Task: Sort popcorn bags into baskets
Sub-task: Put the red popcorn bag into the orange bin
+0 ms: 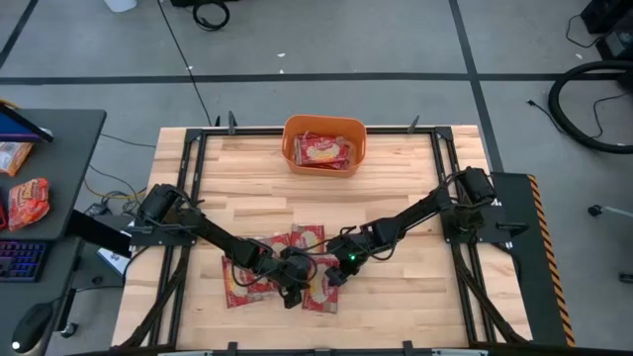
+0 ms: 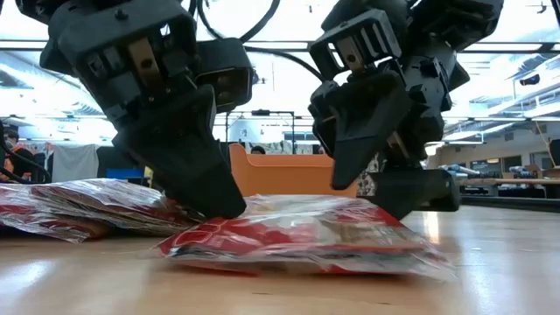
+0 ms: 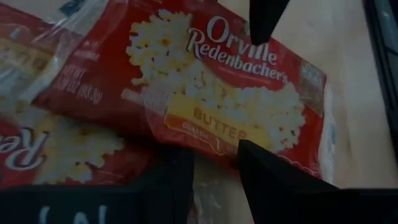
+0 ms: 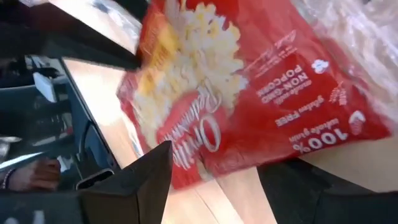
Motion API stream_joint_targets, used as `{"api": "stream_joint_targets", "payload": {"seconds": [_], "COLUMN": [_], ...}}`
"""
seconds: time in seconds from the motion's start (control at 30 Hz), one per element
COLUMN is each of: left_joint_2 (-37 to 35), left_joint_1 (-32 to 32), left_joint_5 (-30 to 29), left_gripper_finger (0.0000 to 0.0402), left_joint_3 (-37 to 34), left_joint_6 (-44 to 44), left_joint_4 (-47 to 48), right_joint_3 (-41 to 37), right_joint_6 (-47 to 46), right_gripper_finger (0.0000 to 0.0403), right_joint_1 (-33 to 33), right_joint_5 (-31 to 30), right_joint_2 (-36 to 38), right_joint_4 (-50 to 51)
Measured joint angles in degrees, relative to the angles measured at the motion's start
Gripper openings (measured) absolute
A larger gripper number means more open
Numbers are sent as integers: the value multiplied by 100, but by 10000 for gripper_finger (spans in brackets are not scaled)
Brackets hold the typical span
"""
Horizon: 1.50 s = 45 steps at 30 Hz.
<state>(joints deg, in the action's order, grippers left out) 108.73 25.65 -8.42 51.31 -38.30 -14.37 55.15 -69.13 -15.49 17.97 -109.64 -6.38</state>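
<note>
Low view, popcorn bag (image 2: 306, 236) under both fingers (image 2: 206, 184)

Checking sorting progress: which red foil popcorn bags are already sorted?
Only the red foil popcorn bags inside the orange plastic tub; the others lie in a pile under both grippers.

Your left arm reached from the table's left side toward the middle, its wrist bent down so the left gripper (image 1: 290, 285) pointed at the tabletop. Its fingers (image 3: 273, 180) were spread apart, with a gap between the jaws. Your right arm stretched in from the right side, elbow low, ending at the right gripper (image 1: 334, 272) just beside the left one. Its fingers (image 4: 134, 177) also stood apart, the jaws open. In the low view both grippers hung close together, tips down near the surface, neither clamped on anything.
</note>
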Motion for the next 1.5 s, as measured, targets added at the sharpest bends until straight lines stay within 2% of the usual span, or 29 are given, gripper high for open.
{"api": "stream_joint_targets", "payload": {"seconds": [0.23, 0.33, 0.5, 0.7, 0.83, 1.0, 1.13, 1.2, 1.4, 1.5], "left_joint_2": [0, -18, -339, -1381, -2204, -2912, -3215, -3280, -3287, -3285], "left_joint_1": [3, -10, -13, -52, -46, -48, -30, -28, -31, -66], "left_joint_5": [82, 287, 458, 832, 782, -32, -665, -862, -1142, -1198], "left_gripper_finger": [130, 130, 130, 130, 130, 130, 130, 130, 130, 130], "left_joint_3": [-2, -2, -2, 0, 0, 0, -2, -2, -2, -2], "left_joint_6": [-9, -33, -18, 135, 443, 597, 599, 598, 601, 607], "left_joint_4": [23, 59, 648, 1646, 2450, 3249, 3457, 3490, 3467, 3468], "right_joint_3": [-6, -4, 4, 7, 3, 1, 1, 3, 3, 14], "right_joint_6": [-125, -160, -171, -115, 24, 225, 272, 38, -1565, -2746], "right_gripper_finger": [222, 191, 115, 24, 18, 20, 18, 21, 27, 23], "right_joint_1": [3, 7, 21, 151, 315, 696, 1183, 1421, 1887, 1939], "right_joint_5": [-707, -792, -907, -773, -765, -1102, -1655, -2166, -3868, -4724], "right_joint_2": [-18, -18, -12, 78, 325, 931, 1493, 1723, 1890, 1726], "right_joint_4": [-263, -252, 83, 219, 332, 521, 525, 545, 238, -50]}}
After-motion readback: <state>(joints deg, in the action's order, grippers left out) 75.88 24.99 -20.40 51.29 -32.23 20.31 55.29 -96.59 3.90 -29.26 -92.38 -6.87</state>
